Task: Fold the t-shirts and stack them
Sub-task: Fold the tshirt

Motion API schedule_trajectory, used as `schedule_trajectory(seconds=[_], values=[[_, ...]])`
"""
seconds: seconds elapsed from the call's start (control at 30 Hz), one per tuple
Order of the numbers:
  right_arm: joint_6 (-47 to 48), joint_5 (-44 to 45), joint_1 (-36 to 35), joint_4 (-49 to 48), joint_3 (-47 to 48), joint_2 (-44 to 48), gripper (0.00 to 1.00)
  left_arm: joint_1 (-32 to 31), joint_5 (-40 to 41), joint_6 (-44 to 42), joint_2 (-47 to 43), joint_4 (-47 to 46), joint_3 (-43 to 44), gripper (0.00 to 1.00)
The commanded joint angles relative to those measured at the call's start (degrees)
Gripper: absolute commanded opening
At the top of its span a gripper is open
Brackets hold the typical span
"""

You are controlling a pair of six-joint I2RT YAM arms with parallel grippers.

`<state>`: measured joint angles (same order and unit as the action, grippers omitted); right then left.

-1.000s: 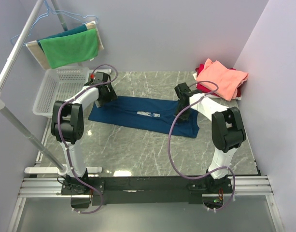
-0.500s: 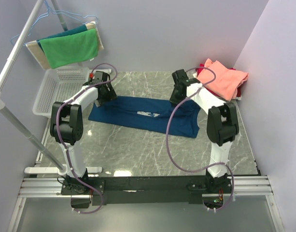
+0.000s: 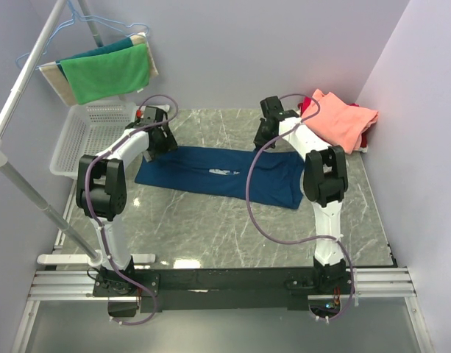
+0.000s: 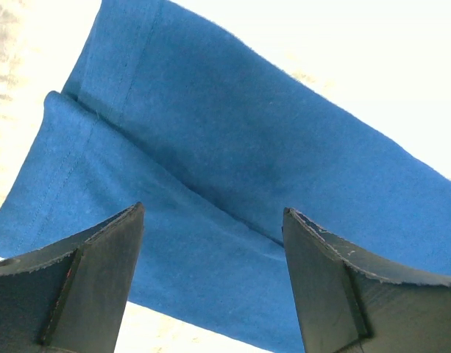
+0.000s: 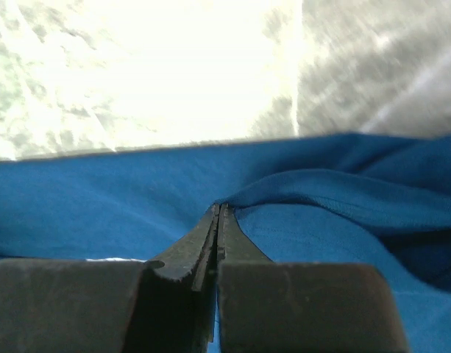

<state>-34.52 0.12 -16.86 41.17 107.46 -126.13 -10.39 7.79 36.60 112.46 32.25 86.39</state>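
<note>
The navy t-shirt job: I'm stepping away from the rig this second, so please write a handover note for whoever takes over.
Left gripper: open, hovering over the left end of the navy t-shirt, gripping nothing.
Right gripper: shut, pinching a fold of that shirt at its back edge, right of the middle.
Things: the navy shirt lies as a long band across the table. The salmon-pink tee sits folded on the red tee in the far right corner.
Done: two tees stacked.
Left: finish folding the navy shirt, then add it to the stack.

One navy t-shirt; two folded t-shirts; two pincers; one basket.
</note>
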Motion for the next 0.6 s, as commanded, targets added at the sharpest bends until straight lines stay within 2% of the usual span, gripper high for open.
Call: schedule_trajectory(seconds=[0.0, 0.03, 0.07, 0.1, 0.13, 0.2, 0.23, 0.33, 0.57], values=[[2.7, -5.3, 1.6, -4.1, 5.3, -2.6, 0.0, -0.3, 0.5, -0.6, -1.1, 0.3, 3.4, 0.81], [2.6, -5.4, 1.9, -3.4, 6.0, -2.9, 0.0, -0.3, 0.4, -0.4, -0.8, 0.4, 3.6, 0.81], [2.6, -5.4, 2.0, -3.2, 6.2, -2.6, 0.05, -0.4, 0.4, -0.4, -0.8, 0.4, 3.8, 0.81], [2.9, -5.4, 2.0, -3.7, 5.7, -1.9, 0.14, -0.4, 0.4, -0.4, -0.8, 0.3, 3.9, 0.81], [3.0, -5.0, 2.0, -4.8, 3.1, -1.0, 0.3, -0.4, 0.5, -0.4, -0.7, 0.3, 4.0, 0.81], [3.4, -4.4, 2.1, -8.5, -0.7, 3.6, 0.43, -0.4, 0.5, -0.5, -0.6, 0.1, 4.1, 0.81], [3.5, -3.8, 2.1, -9.4, -4.0, 5.3, 0.53, -0.4, 0.4, -0.5, -0.4, -0.1, 4.1, 0.81], [4.5, -2.8, 2.1, -9.4, -7.0, 9.8, 0.57, -0.5, 0.3, -0.6, 0.1, -0.1, 4.4, 0.81], [5.0, -6.2, 0.2, -5.6, -14.2, 15.7, 0.54, -1.1, 1.1, -0.6, 0.0, -0.4, 4.1, 0.81]])
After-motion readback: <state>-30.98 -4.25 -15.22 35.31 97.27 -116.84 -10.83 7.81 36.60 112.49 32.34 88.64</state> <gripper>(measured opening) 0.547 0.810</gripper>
